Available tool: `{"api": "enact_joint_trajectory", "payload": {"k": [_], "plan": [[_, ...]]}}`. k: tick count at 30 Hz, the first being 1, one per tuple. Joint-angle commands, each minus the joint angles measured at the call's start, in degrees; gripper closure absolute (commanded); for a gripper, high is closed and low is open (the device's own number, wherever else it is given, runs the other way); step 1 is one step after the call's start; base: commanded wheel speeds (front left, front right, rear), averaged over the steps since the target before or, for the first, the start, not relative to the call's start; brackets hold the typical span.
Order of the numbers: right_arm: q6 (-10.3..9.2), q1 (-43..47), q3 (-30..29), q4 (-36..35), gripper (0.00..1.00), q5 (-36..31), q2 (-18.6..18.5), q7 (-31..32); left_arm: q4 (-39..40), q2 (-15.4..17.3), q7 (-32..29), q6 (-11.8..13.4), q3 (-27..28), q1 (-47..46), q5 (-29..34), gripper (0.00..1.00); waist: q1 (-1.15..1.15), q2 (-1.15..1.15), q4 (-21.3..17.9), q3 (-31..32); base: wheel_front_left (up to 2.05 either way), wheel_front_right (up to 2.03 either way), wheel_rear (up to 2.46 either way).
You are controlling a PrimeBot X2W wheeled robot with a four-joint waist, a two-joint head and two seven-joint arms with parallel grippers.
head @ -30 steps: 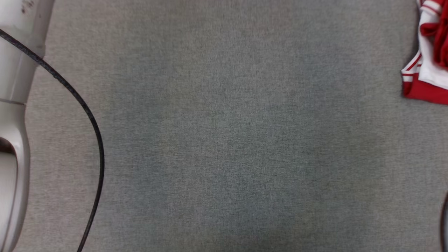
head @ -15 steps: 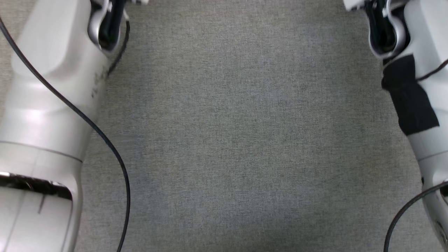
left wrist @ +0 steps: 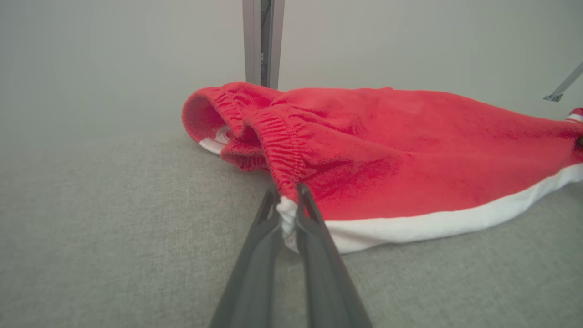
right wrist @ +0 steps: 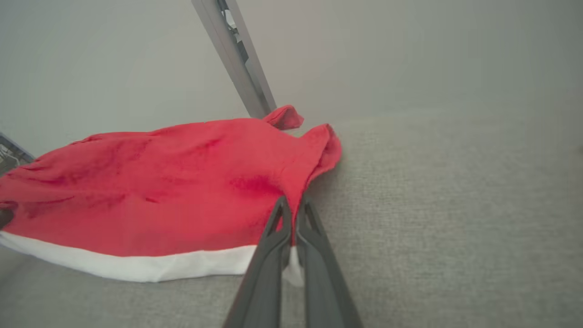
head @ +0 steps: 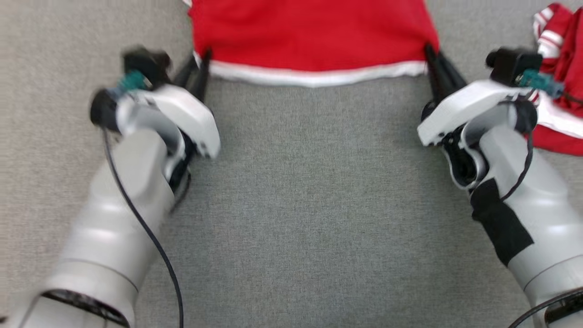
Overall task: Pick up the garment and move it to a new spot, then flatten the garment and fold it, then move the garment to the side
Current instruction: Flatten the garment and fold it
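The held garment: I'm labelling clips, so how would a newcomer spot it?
On the grey surface, look between the left gripper and right gripper. The garment pinched there is red with one white hem, unlike the crumpled striped heap at right.

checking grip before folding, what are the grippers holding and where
Both hold the red garment by its white hem: left gripper at one corner, right gripper the other.

The red garment (head: 309,32), white-banded along its hem, lies spread out on the grey surface (head: 309,205).
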State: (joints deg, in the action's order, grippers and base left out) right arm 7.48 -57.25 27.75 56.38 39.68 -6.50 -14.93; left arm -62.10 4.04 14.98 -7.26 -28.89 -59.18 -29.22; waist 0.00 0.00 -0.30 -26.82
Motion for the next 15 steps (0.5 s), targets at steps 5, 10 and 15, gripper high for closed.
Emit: {"api": "enact_joint_trajectory", "payload": {"k": [5, 10, 15], "plan": [[0.03, 3.89, 5.73, 3.24, 1.0, 4.5, -0.76, 2.39, -3.16, 0.53, -1.2, -0.22, -7.63, 6.1, -1.58, 1.0, 0.0, 0.0, 0.22, 7.84, 0.0, 0.0, 0.0], [0.03, 6.71, 10.27, 4.86, 1.0, 7.06, -0.58, 4.94, -4.53, 0.71, -4.38, -0.24, -11.84, 10.04, -4.49, 1.0, 0.0, 0.0, 0.2, 12.15, 0.0, 0.0, 0.0], [0.03, 9.08, 13.55, 5.08, 1.0, 10.1, -1.57, 7.16, -4.01, 1.64, -6.61, -0.24, -14.97, 13.2, -7.62, 1.0, 0.0, 0.0, 0.31, 15.35, 0.0, 0.0, 0.0]]}}
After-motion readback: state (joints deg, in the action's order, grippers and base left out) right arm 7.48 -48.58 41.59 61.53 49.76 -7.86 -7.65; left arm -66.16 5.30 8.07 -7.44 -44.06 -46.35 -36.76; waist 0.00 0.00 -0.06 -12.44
